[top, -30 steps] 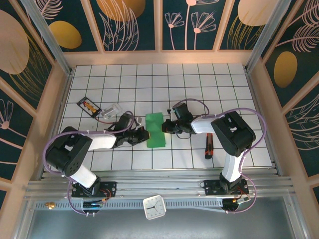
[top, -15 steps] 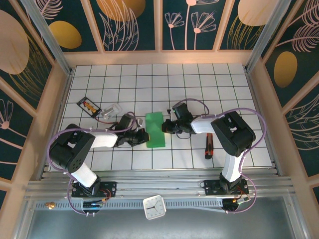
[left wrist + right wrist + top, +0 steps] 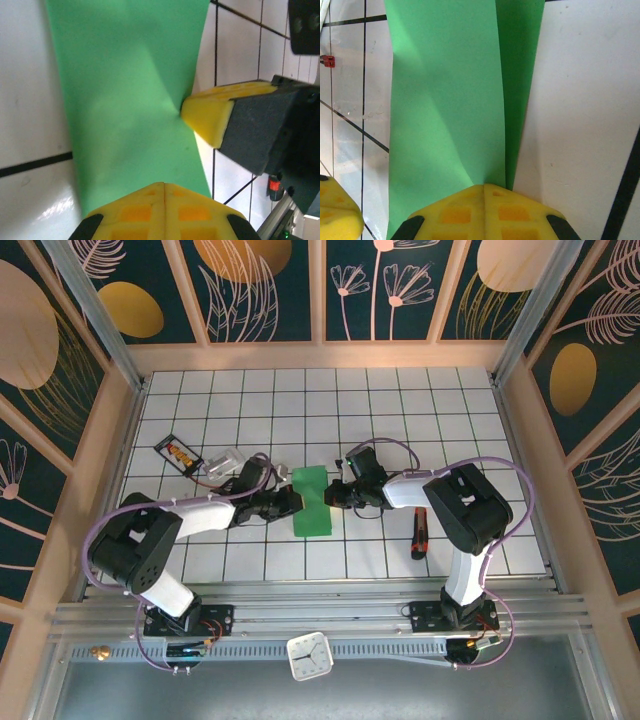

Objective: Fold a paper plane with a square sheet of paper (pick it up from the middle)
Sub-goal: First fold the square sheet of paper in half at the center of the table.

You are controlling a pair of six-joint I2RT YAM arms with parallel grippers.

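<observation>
Between left gripper (image 3: 291,502) and right gripper (image 3: 334,495), only the latter seemingly clamping it, the square sheet of paper (image 3: 312,502) lies halved; nose folds remain.

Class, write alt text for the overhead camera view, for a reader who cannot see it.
Two robot arms meet at the middle of a white gridded table, the left gripper shut but empty and the right gripper shut on one long edge of a folded green paper. A red-and-black tool lies to its right.
</observation>
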